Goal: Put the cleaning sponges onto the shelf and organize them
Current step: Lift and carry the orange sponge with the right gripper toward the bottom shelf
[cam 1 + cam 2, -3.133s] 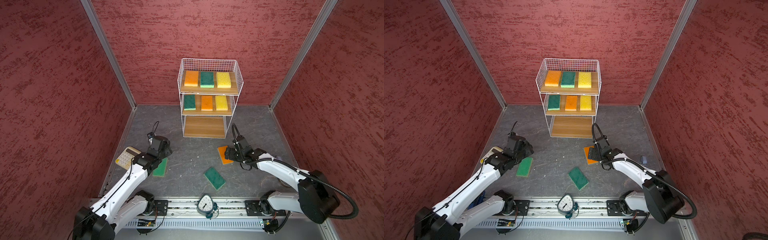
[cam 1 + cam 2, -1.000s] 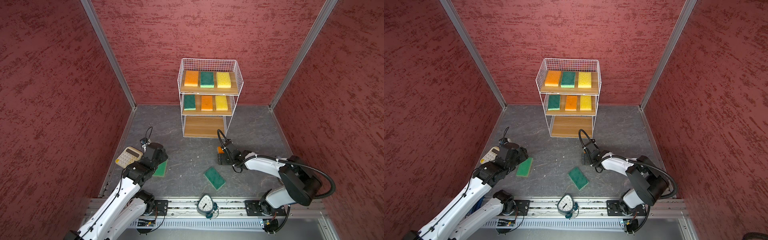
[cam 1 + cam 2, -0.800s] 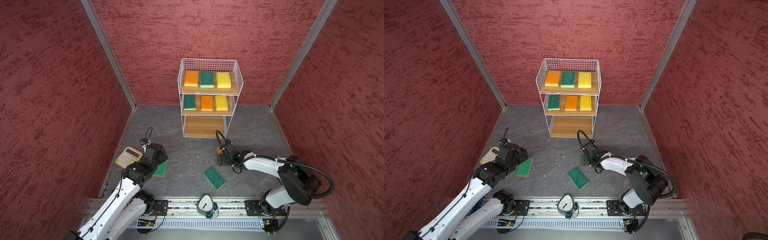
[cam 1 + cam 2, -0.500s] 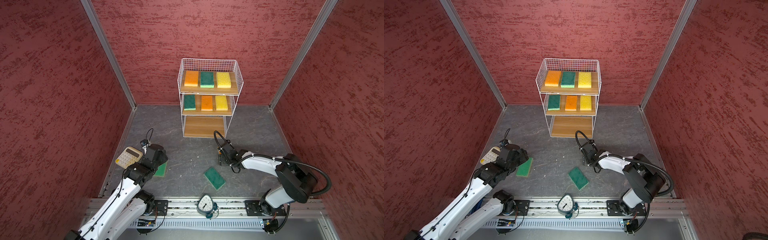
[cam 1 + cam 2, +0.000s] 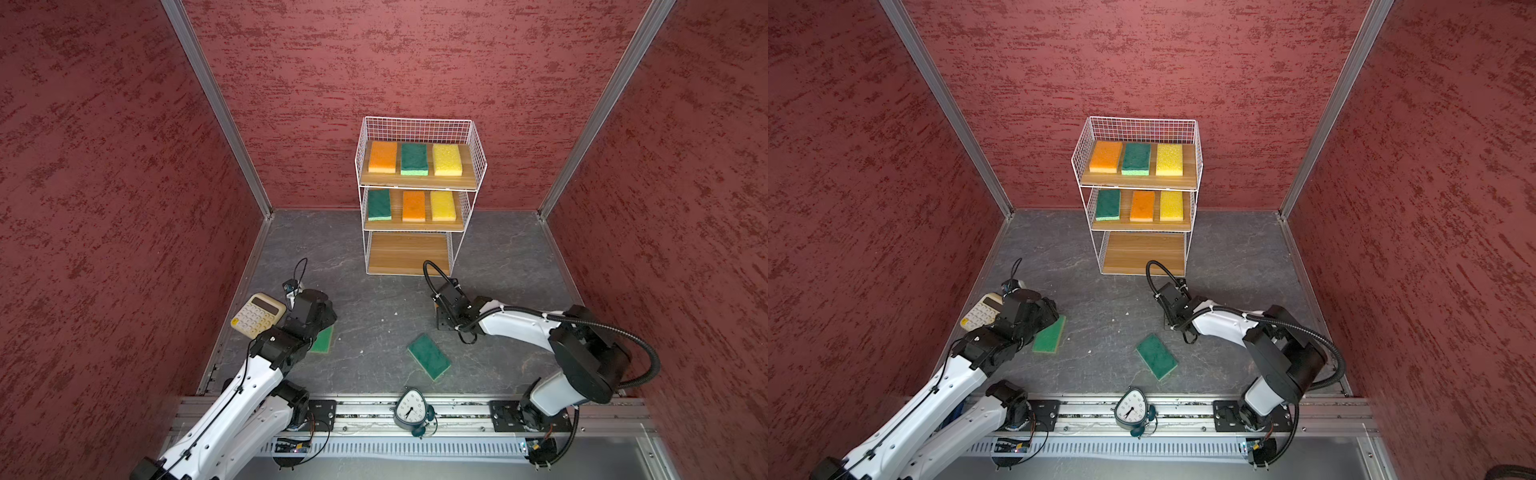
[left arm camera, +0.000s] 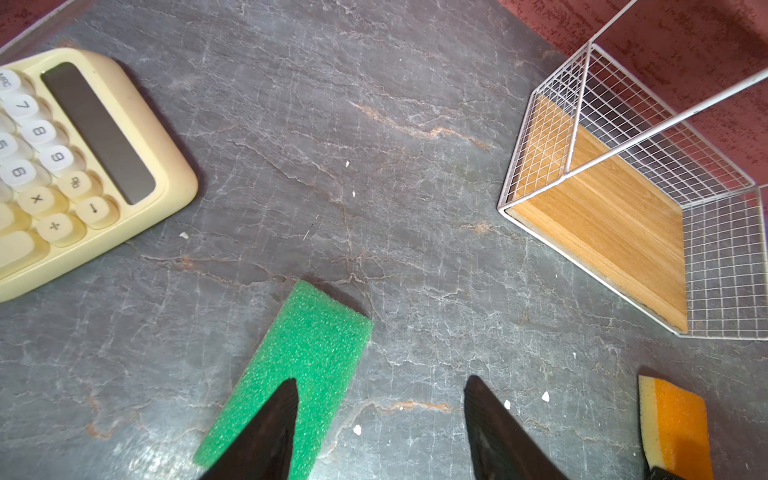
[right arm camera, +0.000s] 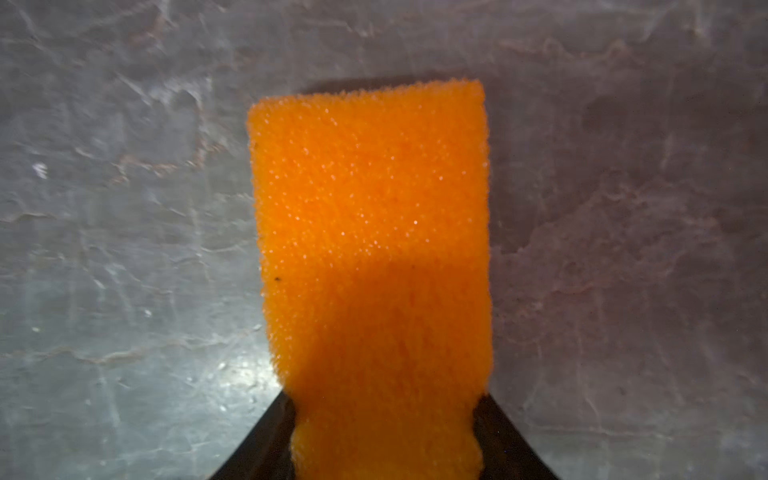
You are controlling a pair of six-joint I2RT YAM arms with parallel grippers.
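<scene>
Wrist and overhead views are showing r. jaws pinching orange sponge [image 7: 374,232] by one end, long axis pointing straight out, nr shelf [image 5: 409,253], bottom tier bare; l. jaws gaping over green sponge [image 6: 299,365].

My right end effector [image 7: 384,419] pinches an orange sponge [image 7: 370,216] by its long sides, most of the pad jutting out ahead of my fingers, low over the bench [image 5: 374,299]. A green sponge [image 6: 303,357] lies flat under one finger of my spread left end effector [image 6: 380,399]. A dark green sponge [image 5: 429,356] lies askew between both. Beyond them the shelf [image 5: 417,183] stands upright, with six more sponges [image 5: 414,159] flat in threes on its upper two boards.
</scene>
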